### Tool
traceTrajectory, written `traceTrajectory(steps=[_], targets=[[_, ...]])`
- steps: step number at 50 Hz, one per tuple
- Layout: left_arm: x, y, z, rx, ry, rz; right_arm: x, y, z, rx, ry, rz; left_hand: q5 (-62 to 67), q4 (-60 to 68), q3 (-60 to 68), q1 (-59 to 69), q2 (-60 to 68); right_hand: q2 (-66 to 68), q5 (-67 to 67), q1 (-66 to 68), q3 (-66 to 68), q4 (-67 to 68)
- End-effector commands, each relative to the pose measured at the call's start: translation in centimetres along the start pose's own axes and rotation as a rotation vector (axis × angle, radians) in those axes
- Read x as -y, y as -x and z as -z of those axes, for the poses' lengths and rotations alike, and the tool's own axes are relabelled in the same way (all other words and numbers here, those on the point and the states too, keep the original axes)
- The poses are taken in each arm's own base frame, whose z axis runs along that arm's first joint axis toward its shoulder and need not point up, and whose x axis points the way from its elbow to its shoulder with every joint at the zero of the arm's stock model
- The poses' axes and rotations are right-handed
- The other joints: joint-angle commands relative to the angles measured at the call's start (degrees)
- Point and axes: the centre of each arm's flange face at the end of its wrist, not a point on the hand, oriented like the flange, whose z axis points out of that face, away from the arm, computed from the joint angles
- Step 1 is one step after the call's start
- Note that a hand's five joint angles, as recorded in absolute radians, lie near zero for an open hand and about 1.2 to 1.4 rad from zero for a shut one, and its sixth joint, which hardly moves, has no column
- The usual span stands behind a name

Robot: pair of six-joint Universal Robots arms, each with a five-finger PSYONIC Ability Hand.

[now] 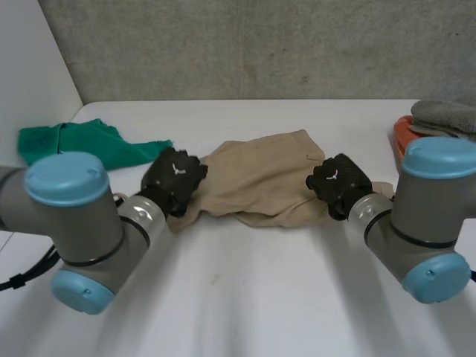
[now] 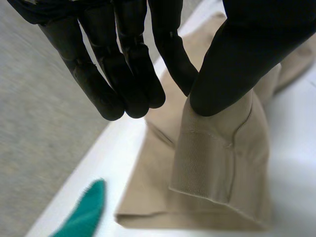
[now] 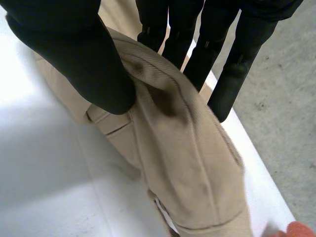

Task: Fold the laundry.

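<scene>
Beige garment rumpled on bench, left hand pinching one end, right hand pinching other; folding judged barely begun, green cloth waits aside untouched.

A smooth white desk spreads beneath the left robot hand and the right robot hand. Beyond their fingertips, along the desk's far edge, rises a rough, speckled grey wall. Out past the left robot hand stands a plain white panel. The light is soft and even.
</scene>
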Motion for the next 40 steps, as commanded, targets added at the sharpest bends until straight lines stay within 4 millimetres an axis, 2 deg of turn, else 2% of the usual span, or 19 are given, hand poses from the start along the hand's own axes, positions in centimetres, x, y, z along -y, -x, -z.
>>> traceTrajectory(steps=[1,4,5,8,9,12,16,17,21,23,24,26,27,28,31,35,36,39,40], targets=[[7.9,5.4,3.8,0.151,-0.192,0.014,6.6,-4.6,4.7,-0.057,-0.123,0.024,13.45,11.28,12.05,13.48,11.53,13.12,14.88,17.82,12.24,11.57],[10.4,7.9,4.1,0.233,-0.293,0.029,8.6,-5.6,5.3,-0.064,-0.196,-0.029,13.45,11.28,12.05,13.48,11.53,13.12,14.88,17.82,12.24,11.57],[11.2,9.1,3.5,0.269,-0.335,0.046,9.7,-5.8,5.5,-0.053,-0.236,-0.07,13.45,11.28,12.05,13.48,11.53,13.12,14.88,17.82,12.24,11.57],[11.7,10.4,2.0,0.303,-0.369,0.055,10.6,-5.4,5.2,-0.01,-0.266,-0.125,13.45,11.28,12.05,13.48,11.53,13.12,14.88,17.82,12.24,11.57],[11.2,10.7,0.5,0.308,-0.355,0.054,10.7,-4.8,4.5,0.021,-0.266,-0.162,13.45,11.28,12.05,13.48,11.53,13.12,14.88,17.82,12.24,11.57],[10.0,11.0,-1.8,0.316,-0.309,0.042,11.1,-3.1,3.4,0.071,-0.275,-0.194,13.45,11.28,12.05,13.48,11.53,13.12,14.88,17.82,12.24,11.57],[6.7,11.5,-6.1,0.359,-0.189,0.025,10.2,-0.4,0.6,0.123,-0.238,-0.248,13.45,11.28,12.05,13.48,11.53,13.12,14.88,17.82,12.24,11.57],[6.1,11.5,-6.6,0.371,-0.17,0.026,9.4,0.5,-0.8,0.117,-0.211,-0.265,13.45,11.28,12.05,13.48,11.53,13.12,14.88,17.82,12.24,11.57],[4.5,11.8,-7.9,0.43,-0.101,0.046,7.3,2.5,-3.5,0.083,-0.129,-0.296,12.13,9.96,10.74,12.17,10.21,12.6,14.36,17.3,11.71,11.05],[4.6,11.9,-7.7,0.446,-0.089,0.058,6.9,3.4,-3.9,0.086,-0.1,-0.3,-7.29,-9.46,-8.68,-7.26,-9.21,-14.67,-12.92,-9.98,-15.56,-16.23],[4.8,11.8,-7.2,0.455,-0.082,0.072,6.6,4.1,-3.8,0.103,-0.074,-0.296,-30.37,-32.54,-31.77,-30.34,-32.29,-38.3,-36.55,-33.6,-39.19,-39.85],[5.1,11.6,-6.5,0.461,-0.076,0.083,6.6,4.5,-3.4,0.115,-0.065,-0.292,-52.53,-54.7,-53.93,-52.5,-54.45,-48.42,-46.67,-43.73,-49.31,-49.98],[5.5,11.5,-6.1,0.46,-0.081,0.085,6.7,4.7,-3.2,0.121,-0.065,-0.289,-56.55,-58.72,-57.95,-56.52,-58.47,-51.63,-49.87,-46.93,-52.52,-53.18],[6.2,11.2,-5.2,0.458,-0.088,0.089,7.1,4.2,-2.8,0.119,-0.081,-0.295,-56.55,-58.72,-57.95,-56.52,-58.47,-56.88,-55.12,-52.18,-57.76,-58.43],[7.5,11.0,-3.4,0.457,-0.103,0.09,7.6,2.9,-2.1,0.103,-0.105,-0.304,-56.55,-58.72,-57.95,-56.52,-58.47,-56.88,-55.12,-52.18,-57.76,-58.43],[9.1,10.3,0.3,0.437,-0.115,0.098,8.3,-0.1,-0.7,0.059,-0.135,-0.318,-56.55,-58.72,-57.95,-56.52,-58.47,-56.88,-55.12,-52.18,-57.76,-58.43],[9.5,9.8,1.9,0.421,-0.112,0.1,8.2,-1.1,-0.3,0.046,-0.14,-0.321,-56.55,-58.72,-57.95,-56.52,-58.47,-56.88,-55.12,-52.18,-57.76,-58.43],[9.8,8.4,4.3,0.37,-0.098,0.108,8.0,-2.4,0.3,0.035,-0.139,-0.323,-55.86,-58.02,-57.25,-55.82,-57.78,-56.88,-55.12,-52.18,-57.76,-58.43],[9.8,7.2,5.8,0.324,-0.081,0.114,7.7,-3.0,0.4,0.033,-0.131,-0.317,-53.51,-55.67,-54.9,-53.47,-55.43,-56.88,-55.12,-52.18,-57.76,-58.43]])
